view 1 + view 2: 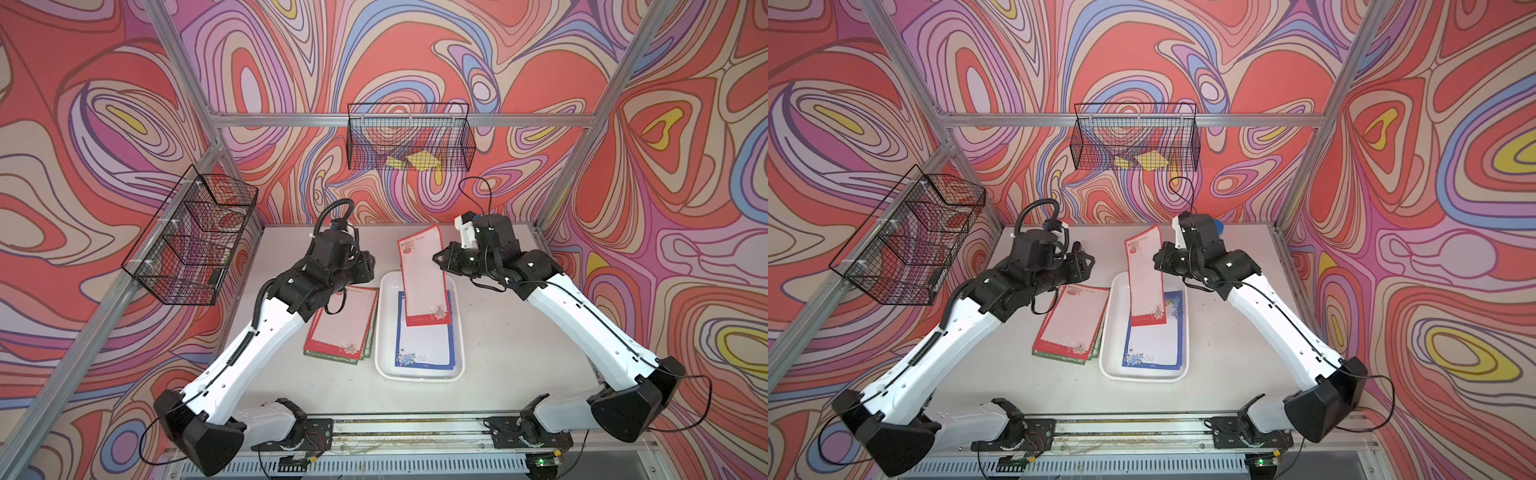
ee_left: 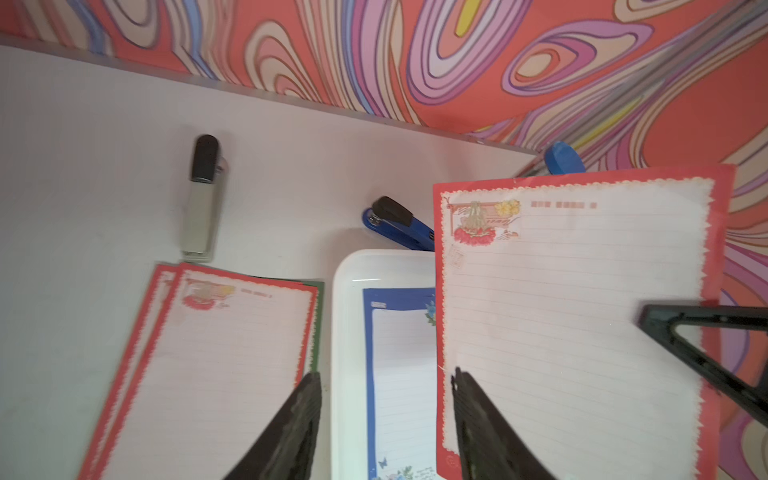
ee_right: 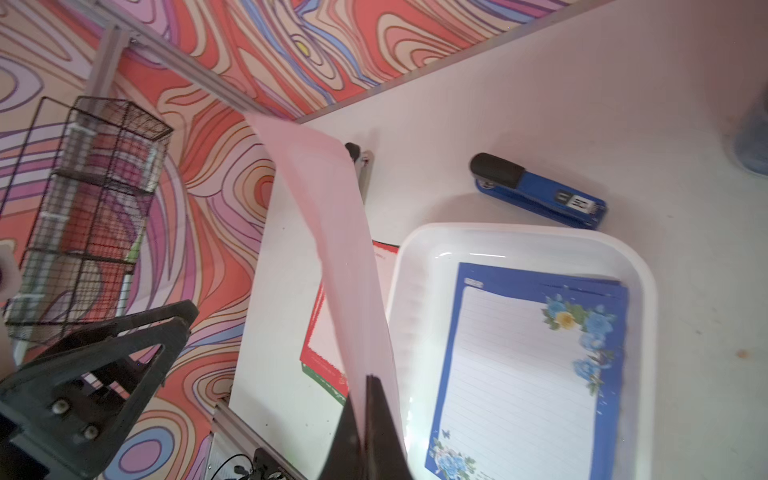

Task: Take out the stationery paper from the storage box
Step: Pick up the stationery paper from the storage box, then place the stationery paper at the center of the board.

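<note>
**Top views.** My right gripper [image 1: 436, 258] [image 1: 1156, 259] has its jaws pressed together on one long edge of a red-bordered sheet [image 1: 424, 282] [image 1: 1145, 282]. The sheet hangs lifted and slanted from my grip, with its lower end over the storage box [image 1: 384, 332] [image 1: 1106, 332]. Below that grip, blue-bordered sheets [image 1: 424, 347] [image 1: 1152, 343] lie flat in the box. My left gripper [image 1: 369, 266] [image 1: 1088, 264] is on the other side of the lifted sheet from my right one and near it. Under my left wrist, a stack of red- and green-bordered sheets [image 1: 338, 326] [image 1: 1071, 320] lies on the table [image 1: 519, 332], just beside the box.

**Left wrist view.** The fingers [image 2: 305, 415] of my left gripper [image 2: 385, 374] stand apart with nothing between them. The box rim [image 2: 345, 332] and the blue-bordered sheets [image 2: 403, 374] show through the gap. One fingertip overlaps the near edge of the red-bordered sheet [image 2: 573, 311]; I cannot tell whether it touches. Beyond my fingertips lie a blue stapler [image 2: 395, 226] and a grey item with a black end [image 2: 201, 195]. The stack [image 2: 216, 365] is off to one side of my fingers.

**Right wrist view.** My right gripper [image 3: 370, 380] is clamped on the red-bordered sheet [image 3: 332, 232], whose pale back rises away from my fingertips. On one side of them the box [image 3: 640, 291] holds the blue-bordered sheets [image 3: 528, 365]. The stack [image 3: 328, 332] is on the other side, and the stapler [image 3: 536, 191] is beyond the box.
</note>
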Available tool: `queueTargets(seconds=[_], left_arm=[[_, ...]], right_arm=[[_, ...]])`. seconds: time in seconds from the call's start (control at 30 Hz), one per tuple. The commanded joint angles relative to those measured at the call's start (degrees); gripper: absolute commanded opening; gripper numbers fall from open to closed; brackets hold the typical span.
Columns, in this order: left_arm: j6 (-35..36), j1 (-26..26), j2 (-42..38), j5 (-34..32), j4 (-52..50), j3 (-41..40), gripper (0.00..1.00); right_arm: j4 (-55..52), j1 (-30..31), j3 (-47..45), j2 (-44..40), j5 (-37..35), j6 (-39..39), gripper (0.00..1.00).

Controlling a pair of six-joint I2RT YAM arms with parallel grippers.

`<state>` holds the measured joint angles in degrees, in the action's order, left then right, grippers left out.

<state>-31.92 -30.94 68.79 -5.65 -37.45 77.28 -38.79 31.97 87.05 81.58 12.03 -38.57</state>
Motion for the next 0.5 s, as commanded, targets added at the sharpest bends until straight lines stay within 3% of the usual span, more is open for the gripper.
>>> queueTargets(seconds=[0.0, 0.23, 0.47], left_arm=[[5.11, 0.63, -4.47, -10.59, -8.78, -1.91, 0.55], [7.92, 0.70, -14.74, -20.38, -13.96, -3.06, 0.54], [9.64, 0.70, -19.47, -22.98, -17.10, -2.27, 0.54]], right_arm=[[7.44, 4.09, 2.04, 3.72, 1.47, -2.18, 0.00], [25.62, 10.60, 0.05, 11.05, 0.42, -13.13, 0.00], [39.42, 16.88, -1.42, 23.03, -5.77, -27.79, 0.00]])
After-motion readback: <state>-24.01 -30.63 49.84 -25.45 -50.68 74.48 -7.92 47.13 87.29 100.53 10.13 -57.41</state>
